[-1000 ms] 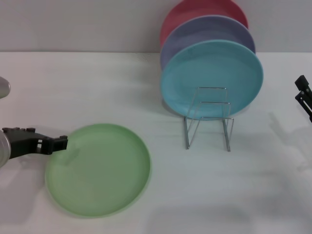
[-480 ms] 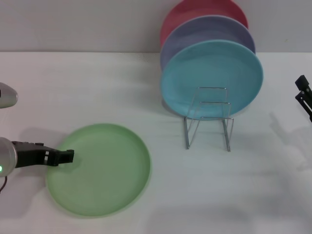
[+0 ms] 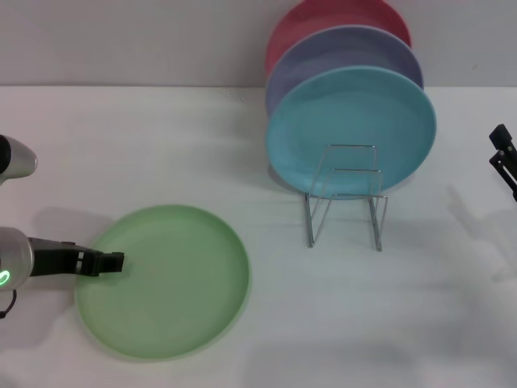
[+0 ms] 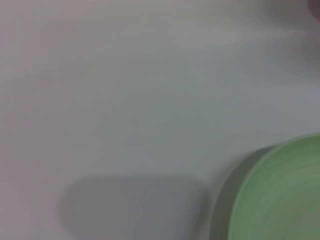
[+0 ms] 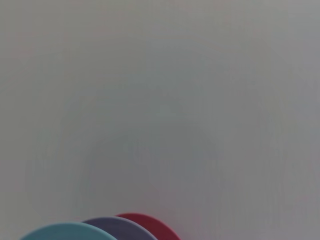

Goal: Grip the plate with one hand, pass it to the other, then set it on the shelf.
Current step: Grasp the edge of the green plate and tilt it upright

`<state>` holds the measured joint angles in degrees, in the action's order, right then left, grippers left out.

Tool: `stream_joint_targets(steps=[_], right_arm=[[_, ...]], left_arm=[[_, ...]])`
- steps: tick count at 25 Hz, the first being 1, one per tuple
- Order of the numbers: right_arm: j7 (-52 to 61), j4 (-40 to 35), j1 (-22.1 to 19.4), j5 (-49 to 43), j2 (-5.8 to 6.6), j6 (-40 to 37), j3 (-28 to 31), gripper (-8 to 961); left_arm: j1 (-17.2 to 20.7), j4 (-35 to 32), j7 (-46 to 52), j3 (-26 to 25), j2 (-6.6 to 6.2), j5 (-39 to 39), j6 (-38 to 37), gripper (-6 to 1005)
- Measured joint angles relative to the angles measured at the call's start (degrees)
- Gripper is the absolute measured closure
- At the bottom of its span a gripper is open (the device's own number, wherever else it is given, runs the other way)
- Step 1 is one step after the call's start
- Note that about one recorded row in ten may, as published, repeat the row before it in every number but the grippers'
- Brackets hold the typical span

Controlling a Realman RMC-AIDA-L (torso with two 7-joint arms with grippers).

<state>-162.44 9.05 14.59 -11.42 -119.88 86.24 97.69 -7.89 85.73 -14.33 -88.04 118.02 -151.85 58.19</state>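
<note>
The light-green plate lies flat on the white table at the front left; its rim also shows in the left wrist view. My left gripper reaches in from the left, its tip over the plate's left rim and low against it. The silver wire shelf stands to the right of the plate, with its front slots free. My right gripper hangs at the far right edge of the head view, well away from the plate and the shelf.
A teal-blue plate, a lavender plate and a red plate stand upright in the back of the shelf. Their top edges show in the right wrist view, teal-blue foremost. The white table ends at a grey wall.
My left gripper has moved down and a little to the right, from just above the plate's far-left rim to low over its left edge. The plate and right arm have not moved.
</note>
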Motion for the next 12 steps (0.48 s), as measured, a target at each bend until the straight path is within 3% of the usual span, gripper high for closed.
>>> stream_joint_targets(steps=[7, 12], right_arm=[[0.00, 0.01, 0.40, 0.00, 0.00, -0.02, -0.04, 135], [0.01, 0.15, 0.48, 0.00, 0.05, -0.02, 0.09, 135]], left_arm=[[-0.88, -0.69, -0.25, -0.31, 0.06, -0.33, 0.02, 190], [-0.90, -0.93, -3.32, -1.07, 0.19, 1.27, 0.92, 297]])
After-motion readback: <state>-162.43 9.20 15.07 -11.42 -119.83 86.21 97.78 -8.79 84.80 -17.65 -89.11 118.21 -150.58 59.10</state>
